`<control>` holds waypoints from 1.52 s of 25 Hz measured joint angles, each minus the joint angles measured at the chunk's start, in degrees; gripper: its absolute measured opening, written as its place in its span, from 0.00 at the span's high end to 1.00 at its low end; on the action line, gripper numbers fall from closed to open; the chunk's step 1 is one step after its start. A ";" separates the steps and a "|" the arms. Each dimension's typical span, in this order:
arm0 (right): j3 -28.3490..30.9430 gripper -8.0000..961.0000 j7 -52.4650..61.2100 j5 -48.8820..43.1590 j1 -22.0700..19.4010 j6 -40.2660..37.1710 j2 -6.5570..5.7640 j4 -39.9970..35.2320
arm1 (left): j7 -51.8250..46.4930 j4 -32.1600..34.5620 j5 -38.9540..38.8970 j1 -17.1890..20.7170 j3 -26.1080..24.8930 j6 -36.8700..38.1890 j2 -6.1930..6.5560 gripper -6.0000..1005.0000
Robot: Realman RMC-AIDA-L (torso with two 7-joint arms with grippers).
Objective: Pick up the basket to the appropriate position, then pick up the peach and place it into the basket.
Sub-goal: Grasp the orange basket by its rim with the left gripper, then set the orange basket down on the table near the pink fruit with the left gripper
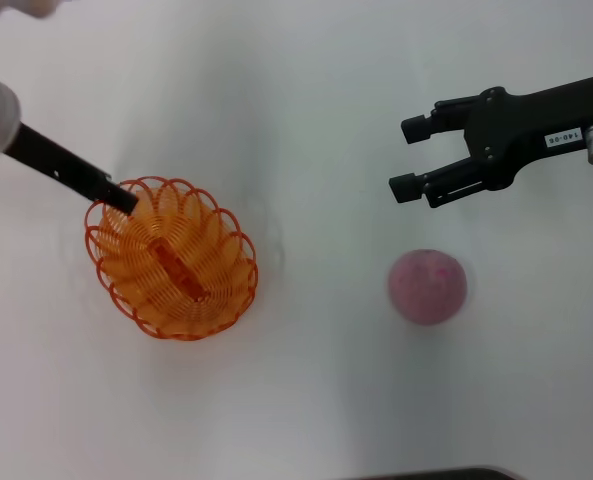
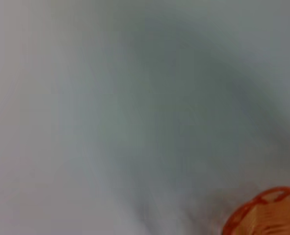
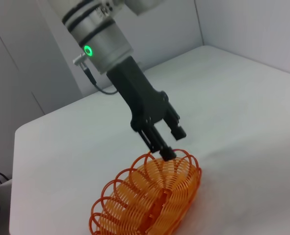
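Note:
The orange wire basket [image 1: 171, 260] rests on the white table at the left. It also shows in the right wrist view [image 3: 149, 200], and its rim shows in the left wrist view [image 2: 264, 215]. My left gripper [image 1: 121, 198] is at the basket's far left rim. In the right wrist view [image 3: 174, 143] its fingers stand apart, with one fingertip [image 3: 167, 153] touching the rim. The pink peach [image 1: 428, 286] lies on the table to the right of the basket. My right gripper [image 1: 404, 158] is open and empty, just beyond the peach and above it.
The white table [image 1: 306, 100] stretches around both things. A dark edge [image 1: 436, 474] shows at the near side. The table's far corner and grey walls show in the right wrist view [image 3: 203, 46].

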 joint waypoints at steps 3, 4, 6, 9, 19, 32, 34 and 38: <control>-0.12 0.01 -0.07 -0.02 -0.02 0.11 0.08 0.00 | -1.08 -2.04 2.36 -0.44 1.94 -1.60 -0.51 0.32; -0.14 0.01 -0.07 -0.03 -0.03 0.14 0.10 0.00 | -1.18 -2.26 2.56 -0.50 2.25 -1.69 -0.63 0.32; -0.15 0.01 -0.08 -0.04 -0.03 0.15 0.12 0.00 | -1.29 -2.50 2.72 -0.63 2.71 -1.81 -0.83 0.33; -0.17 0.02 -0.10 -0.07 -0.03 0.15 0.13 0.00 | -1.34 -2.45 2.57 -0.82 2.71 -1.79 -0.96 0.42; -0.17 0.02 -0.13 -0.07 0.03 0.14 0.13 0.00 | -1.47 -2.35 2.19 -1.44 1.50 -0.85 -0.99 0.78; -0.26 0.01 -0.34 -0.06 0.10 0.14 0.13 0.00 | -10.72 -2.64 -8.32 -1.55 -23.81 7.65 3.05 0.92; -0.26 0.01 -0.67 -0.06 0.12 0.15 0.13 0.21 | -12.10 -2.43 -10.23 0.15 -24.78 7.58 2.96 0.93; -0.18 0.02 -0.98 -0.06 0.19 0.41 0.13 0.70 | -13.49 -2.41 -13.82 4.90 -25.66 4.68 1.03 0.93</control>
